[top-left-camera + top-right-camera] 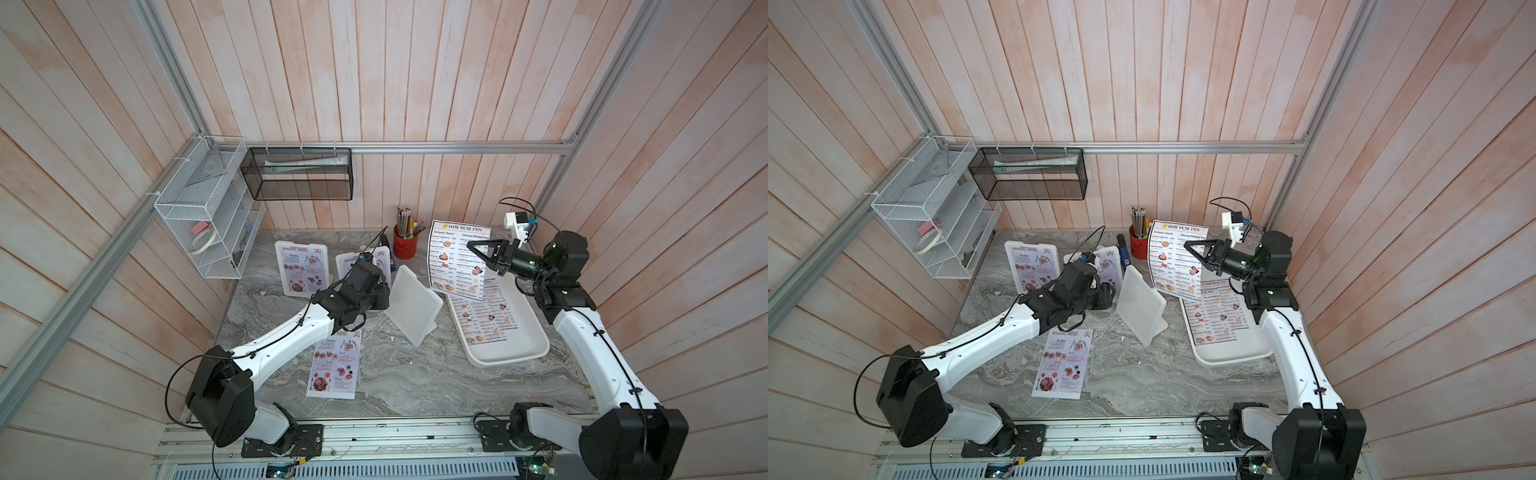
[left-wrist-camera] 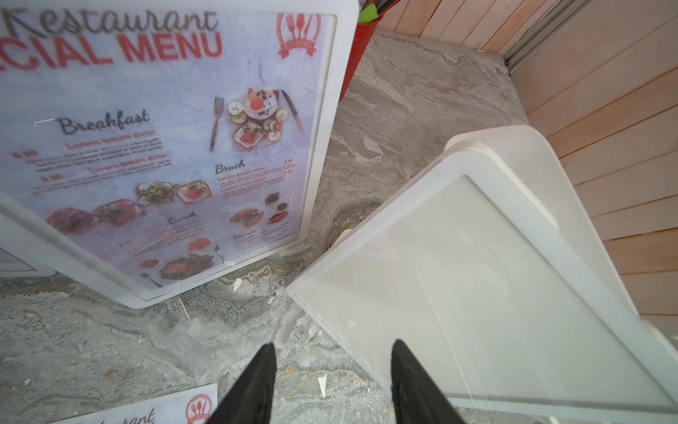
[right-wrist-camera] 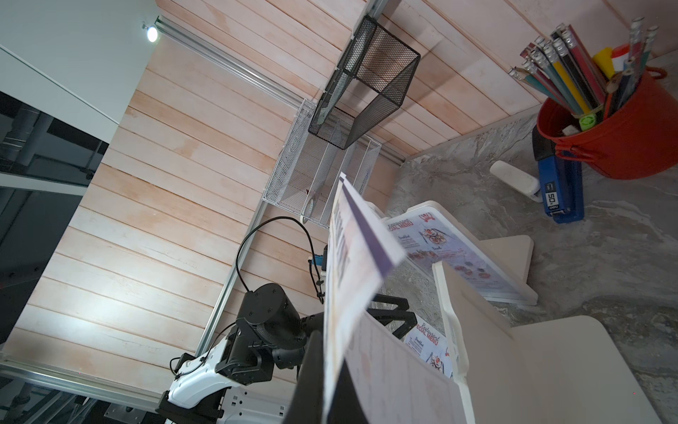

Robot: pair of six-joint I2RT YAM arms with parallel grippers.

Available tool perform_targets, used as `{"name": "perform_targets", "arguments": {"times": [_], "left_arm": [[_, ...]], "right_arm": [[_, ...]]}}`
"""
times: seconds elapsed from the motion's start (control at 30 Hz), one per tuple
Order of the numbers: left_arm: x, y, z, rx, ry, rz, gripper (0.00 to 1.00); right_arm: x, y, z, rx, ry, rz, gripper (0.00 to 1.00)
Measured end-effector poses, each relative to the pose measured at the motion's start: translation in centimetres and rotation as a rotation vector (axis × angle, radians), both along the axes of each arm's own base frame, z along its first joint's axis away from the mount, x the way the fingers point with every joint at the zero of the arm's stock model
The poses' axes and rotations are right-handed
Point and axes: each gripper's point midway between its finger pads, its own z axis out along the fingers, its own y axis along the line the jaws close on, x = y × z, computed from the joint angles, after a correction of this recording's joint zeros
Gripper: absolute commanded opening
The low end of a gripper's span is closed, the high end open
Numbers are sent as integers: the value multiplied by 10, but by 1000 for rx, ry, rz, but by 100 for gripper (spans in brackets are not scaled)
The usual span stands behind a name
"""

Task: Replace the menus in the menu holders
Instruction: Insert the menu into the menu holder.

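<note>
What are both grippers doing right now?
Left gripper: open, beside the empty holder.
Right gripper: closed, holding the Dim Sum Inn menu.

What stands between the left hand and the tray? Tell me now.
The empty holder, leaning back on its foot, stands between the left hand and the tray; both top views show it.

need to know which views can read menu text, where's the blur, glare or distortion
Right wrist view: the held Dim Sum Inn sheet is close to the lens and blurred, and a lamp flares. Left wrist view: the Special Menu looks hazy behind the clear front of its menu holder. Both top views: wide-angle bowing of the wall planks; titles legible, fine print not.
</note>
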Motion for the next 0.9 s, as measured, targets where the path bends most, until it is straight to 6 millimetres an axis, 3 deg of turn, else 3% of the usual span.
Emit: {"name": "perform_targets", "arguments": {"times": [0.9], "left_arm": [[-1,-3,3,-4,-6,-6,53]], "right_arm": [[2,0,-11,-3,23,2,0]]}}
